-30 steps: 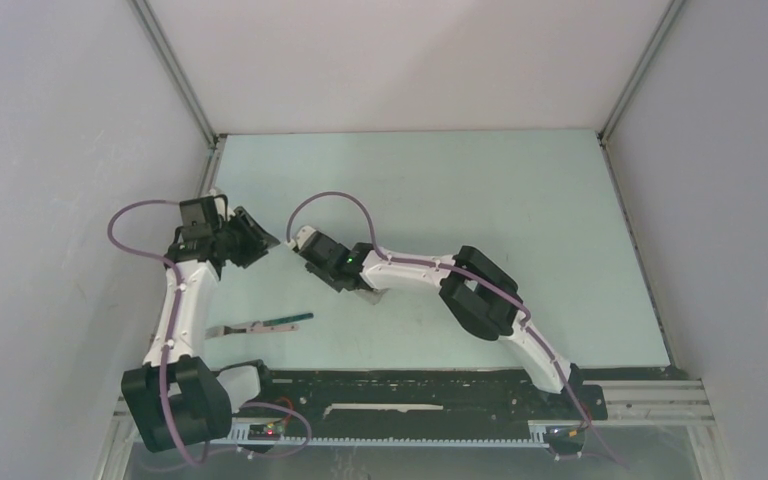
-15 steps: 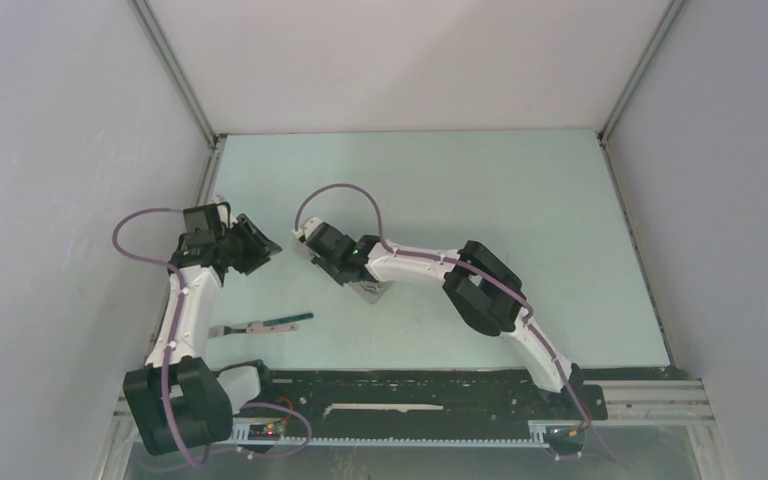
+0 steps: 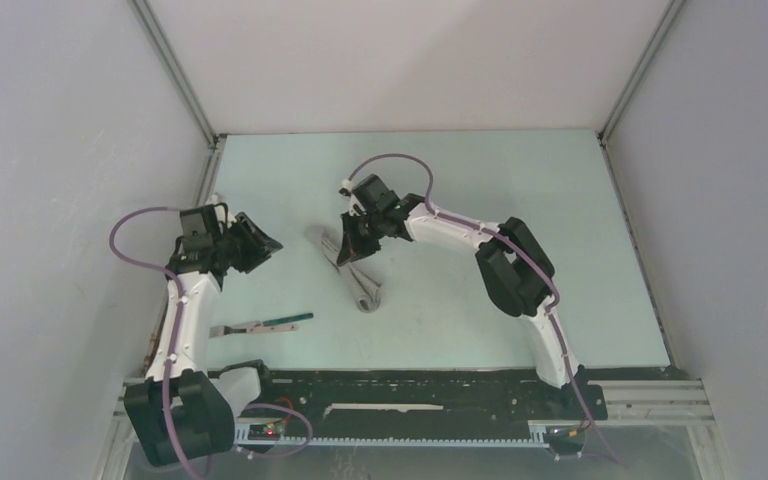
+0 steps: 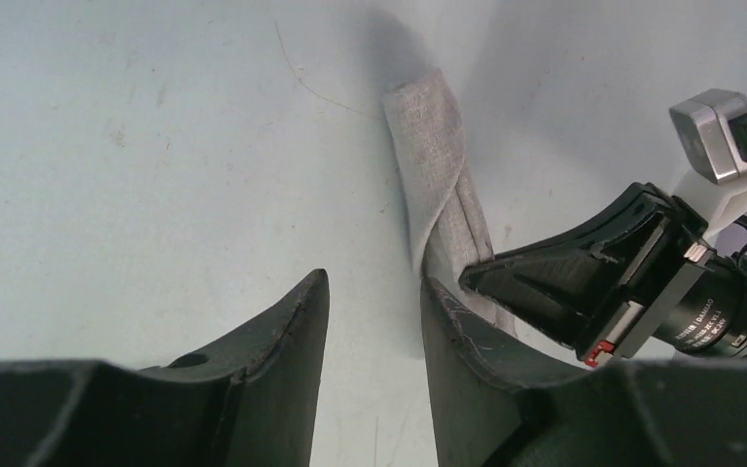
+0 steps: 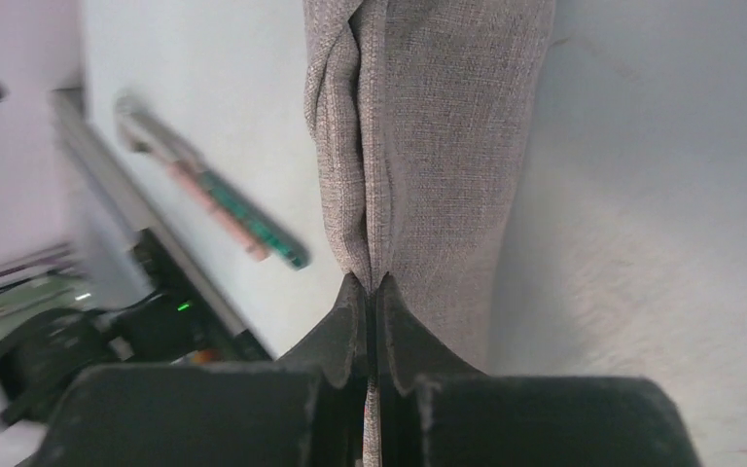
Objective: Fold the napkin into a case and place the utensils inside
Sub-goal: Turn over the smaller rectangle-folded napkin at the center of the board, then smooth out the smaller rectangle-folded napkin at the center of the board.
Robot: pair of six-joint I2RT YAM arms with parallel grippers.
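While the right hand [image 5: 370, 285] is clamped on the light grey soft cloth napkin [image 3: 358, 282], bunched into a strip on the pale desk [image 3: 520, 200], the left hand [image 4: 373, 292] hovers apart, empty. Folding is in hand; the next move calls for flattening the cloth before the slim silver and green-handled utensils [image 3: 260, 325] go in.

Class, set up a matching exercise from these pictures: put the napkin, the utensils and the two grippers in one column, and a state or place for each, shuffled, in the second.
Column one:
1. napkin
2. utensils
3. left gripper
4. right gripper

Column two:
A. shut, pinching grey fabric
B. open, with nothing between its fingers
C. lying flat on the table, toward the near edge
D. bunched into a narrow grey strip

Pairs: 1-D, 2-C, 3-B, 4-A
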